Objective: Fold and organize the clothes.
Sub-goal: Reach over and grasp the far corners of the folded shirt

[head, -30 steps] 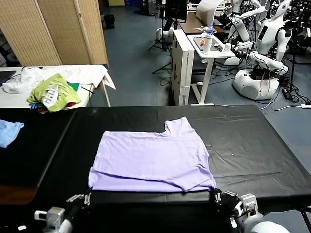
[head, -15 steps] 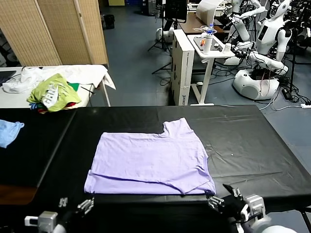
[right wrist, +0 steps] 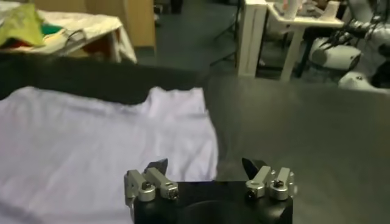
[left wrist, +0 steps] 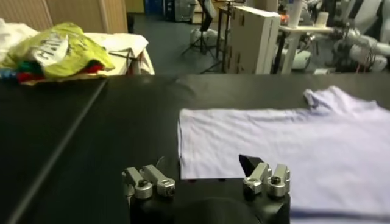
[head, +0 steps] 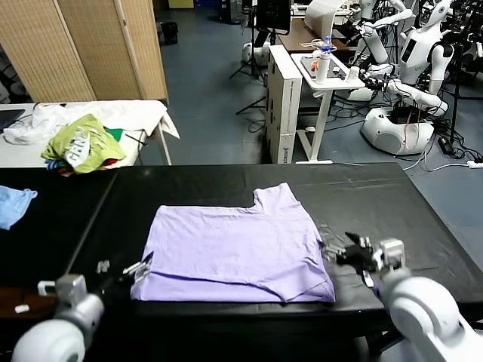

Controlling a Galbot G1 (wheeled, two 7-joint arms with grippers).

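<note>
The pale lavender T-shirt (head: 234,249) lies flat on the black table (head: 377,196), plain side up, with a doubled layer along its near edge and a sleeve sticking out at the far right. My left gripper (head: 140,268) is open and empty at the shirt's near left corner. In the left wrist view the gripper (left wrist: 204,167) is well above the table, just before the shirt's edge (left wrist: 292,143). My right gripper (head: 337,253) is open and empty beside the shirt's right edge. In the right wrist view the gripper (right wrist: 205,165) hovers over that edge of the shirt (right wrist: 91,140).
A yellow-green garment (head: 81,143) lies on a white table at the far left, also in the left wrist view (left wrist: 58,45). A small light-blue cloth (head: 13,204) lies at the left edge. A white cart (head: 321,83) and other robots (head: 404,90) stand behind the table.
Both grippers have come up from the table's front edge. The left now sits at the shirt's near left corner, the right at its right edge. The shirt has barely shifted.
</note>
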